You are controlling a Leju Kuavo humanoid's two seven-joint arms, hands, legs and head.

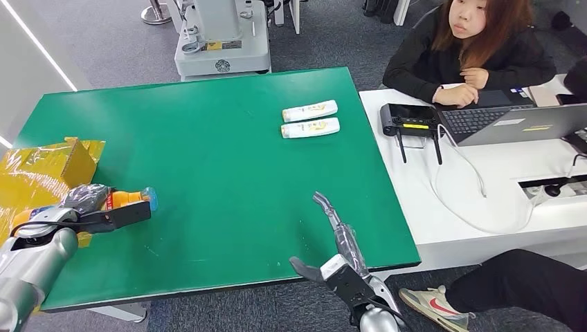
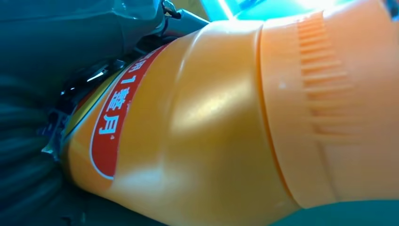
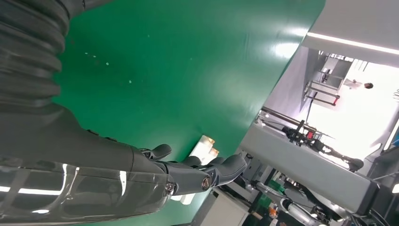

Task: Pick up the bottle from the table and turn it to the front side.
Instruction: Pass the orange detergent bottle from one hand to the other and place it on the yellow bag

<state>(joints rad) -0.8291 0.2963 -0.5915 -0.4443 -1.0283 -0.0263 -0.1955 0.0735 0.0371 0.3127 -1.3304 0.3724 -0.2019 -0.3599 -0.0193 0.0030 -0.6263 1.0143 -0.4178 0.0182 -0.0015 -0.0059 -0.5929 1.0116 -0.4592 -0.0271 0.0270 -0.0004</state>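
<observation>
My left hand (image 1: 90, 211) grips the orange bottle (image 1: 126, 199) at the green counter's (image 1: 228, 180) left edge, hiding most of its body. It lies sideways, blue cap pointing right. My right hand (image 1: 331, 238) hovers open, fingers spread, holding nothing.

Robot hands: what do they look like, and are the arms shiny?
Yes, the arms are shiny silver metal tubes. The left hand has a grey rounded cover and long black fingers. The right hand has dark grey and black jointed fingers with silvery, see-through looking covers, on a black wrist block. In the right wrist view, its wrist wears a dark ribbed cover like a bendy hose, and the fingers show small round pins.
</observation>
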